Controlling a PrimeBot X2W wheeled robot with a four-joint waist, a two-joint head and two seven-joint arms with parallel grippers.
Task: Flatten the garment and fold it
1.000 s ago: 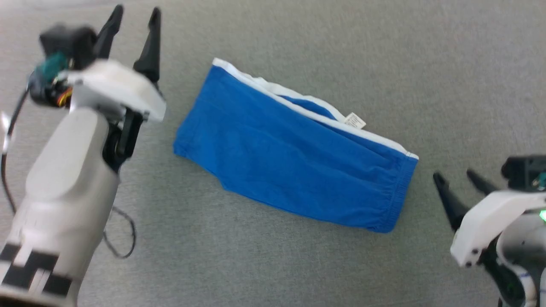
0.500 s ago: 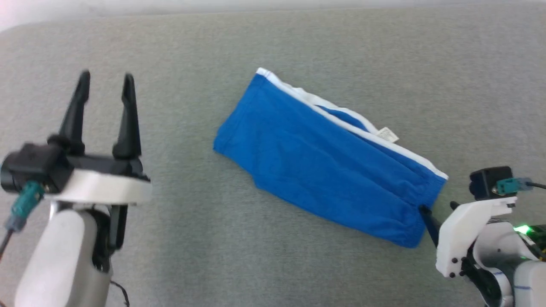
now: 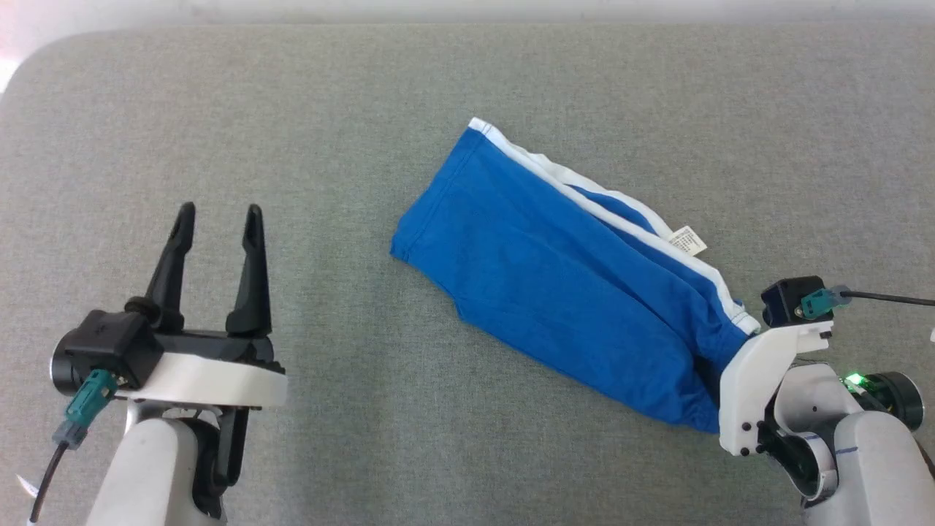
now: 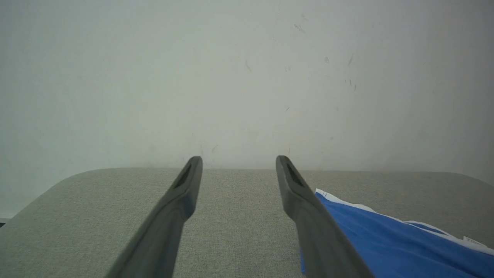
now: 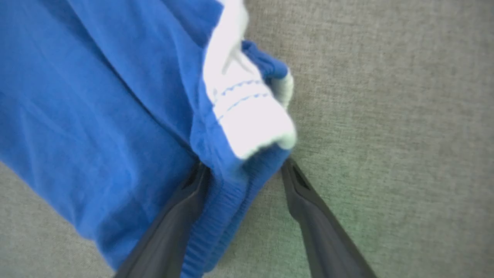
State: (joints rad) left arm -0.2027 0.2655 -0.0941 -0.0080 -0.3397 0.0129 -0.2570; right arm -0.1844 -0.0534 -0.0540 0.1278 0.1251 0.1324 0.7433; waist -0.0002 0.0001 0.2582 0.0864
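The garment, bright blue shorts with white trim and a small white tag, lies folded lengthwise and slanting across the grey surface. Its gathered waistband end points to the lower right. My right gripper is open at that end, one finger on each side of the waistband's white-trimmed corner. In the head view the white wrist housing covers those fingers. My left gripper stands open and empty well to the left of the garment's hem end.
The grey fabric surface has a rounded far-left corner and a far edge against a pale wall. A cable leads off to the right from the right wrist.
The head camera has shifted. My right gripper has moved in from beside the garment, and its fingers now straddle the waistband corner. My left gripper has drawn back toward the near left.
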